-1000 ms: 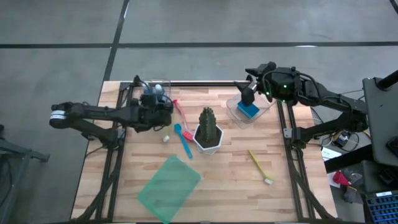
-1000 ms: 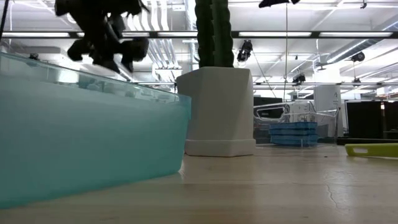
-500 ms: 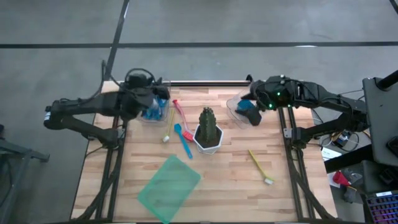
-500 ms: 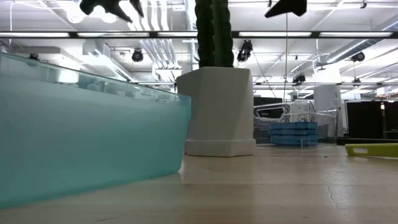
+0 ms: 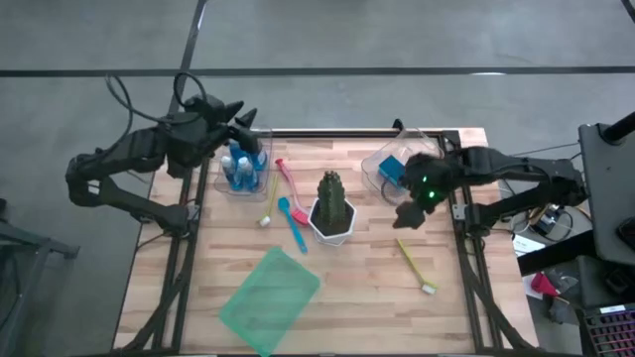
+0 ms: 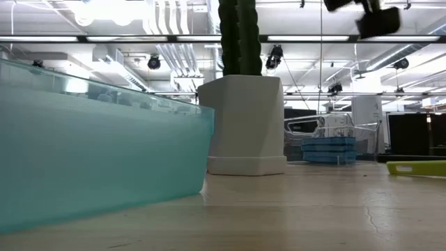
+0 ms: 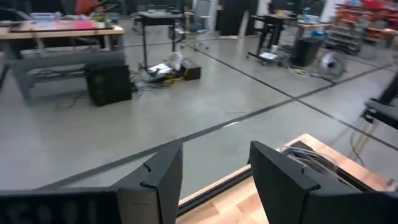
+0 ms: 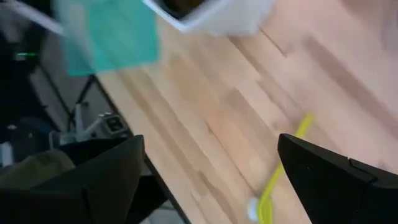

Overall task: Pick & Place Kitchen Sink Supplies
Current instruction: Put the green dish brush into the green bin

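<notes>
My left gripper [image 5: 241, 121]: hung at the table's upper-left edge, fingers [image 7: 158, 180] spread, empty.
My right gripper [image 5: 410, 213]: hovered right of centre, fingers [image 8: 99, 180] wide, empty.
Blue bottles [image 5: 238, 169]: in the clear bin [image 5: 260, 184], upper left.
Blue sponge [image 5: 390, 169]: in the upper-right container [image 5: 371, 170].
Lime brush [image 5: 414, 266]: lower right of the table [image 5: 367, 288], below my right gripper.

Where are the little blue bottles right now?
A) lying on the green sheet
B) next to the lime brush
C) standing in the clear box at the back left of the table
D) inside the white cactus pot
C: in the high view the blue bottles stand together inside the clear box at the table's back left, just beside the left gripper, far from the lime brush and the green sheet.
</notes>
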{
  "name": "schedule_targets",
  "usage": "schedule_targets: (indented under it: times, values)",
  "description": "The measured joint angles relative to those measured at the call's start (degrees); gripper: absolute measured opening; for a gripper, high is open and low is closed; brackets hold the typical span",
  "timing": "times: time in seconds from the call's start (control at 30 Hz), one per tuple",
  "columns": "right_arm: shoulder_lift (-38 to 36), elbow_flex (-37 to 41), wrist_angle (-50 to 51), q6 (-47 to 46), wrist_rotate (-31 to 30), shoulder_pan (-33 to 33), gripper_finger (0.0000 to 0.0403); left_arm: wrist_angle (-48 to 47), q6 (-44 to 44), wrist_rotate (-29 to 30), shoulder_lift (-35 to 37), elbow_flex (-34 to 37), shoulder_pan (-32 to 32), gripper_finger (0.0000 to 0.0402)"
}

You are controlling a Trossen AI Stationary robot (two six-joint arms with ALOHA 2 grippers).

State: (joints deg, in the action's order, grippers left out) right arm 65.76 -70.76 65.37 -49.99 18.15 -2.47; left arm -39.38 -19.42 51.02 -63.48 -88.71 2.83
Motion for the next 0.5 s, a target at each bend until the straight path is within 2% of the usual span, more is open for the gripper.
schedule_targets:
  times: [0.37, 0.5]
  values:
    - [0.09, 16.71, -1.61, -20.89, -0.40, 13.87, 0.0366, -0.04, 7.83, -4.05, 0.00, -2.66, 0.00, 0.0179]
    - [0.20, 21.89, -6.59, -26.37, -4.07, 18.18, 0.0366, -0.03, 8.80, -5.15, 0.00, -2.66, 0.02, 0.0179]
